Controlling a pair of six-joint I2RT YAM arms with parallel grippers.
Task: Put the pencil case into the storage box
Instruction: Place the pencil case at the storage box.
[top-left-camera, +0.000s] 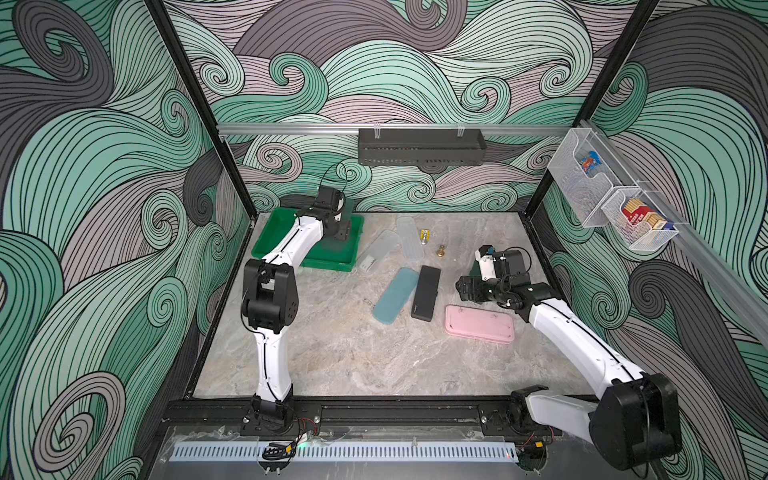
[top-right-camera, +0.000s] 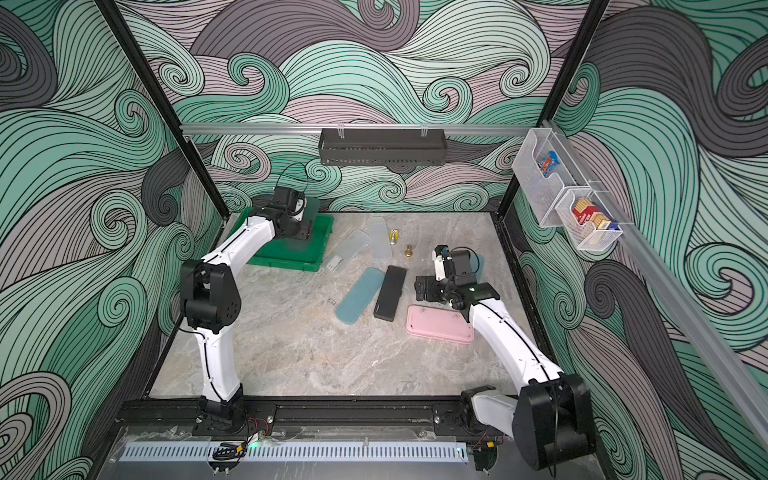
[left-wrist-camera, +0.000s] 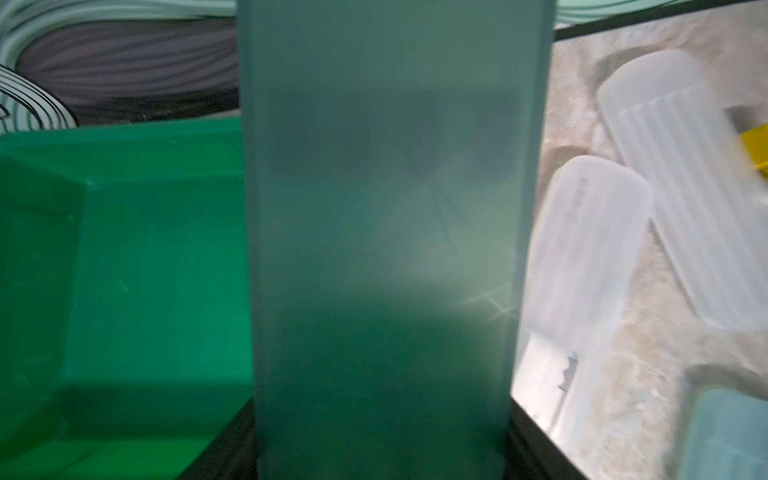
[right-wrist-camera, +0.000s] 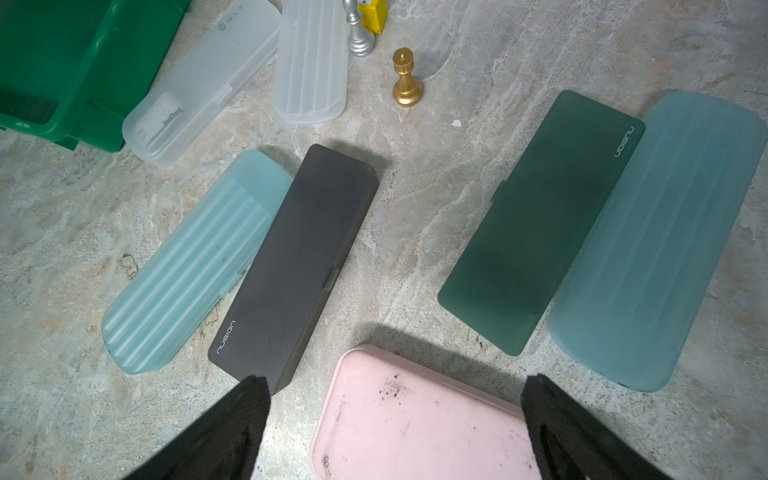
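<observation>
Left end effector (top-left-camera: 338, 237) clamped on a frosted, translucent teal pencil case (left-wrist-camera: 382, 249). The case is a long flat rectangle with straight sides, held over the bright green storage box (top-left-camera: 270, 243) at the far left corner of the counter (top-left-camera: 353, 357). Right end effector (right-wrist-camera: 397, 382), fingers wide apart, hangs over a pink case (right-wrist-camera: 415, 428). Counter: grey-beige marble pattern, black-framed. Walls (top-left-camera: 83, 166): swirling waves in teal, mauve and grey.

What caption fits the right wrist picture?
Right gripper, jaws open, facing the pink pencil case; black case and dark green case beyond.
</observation>
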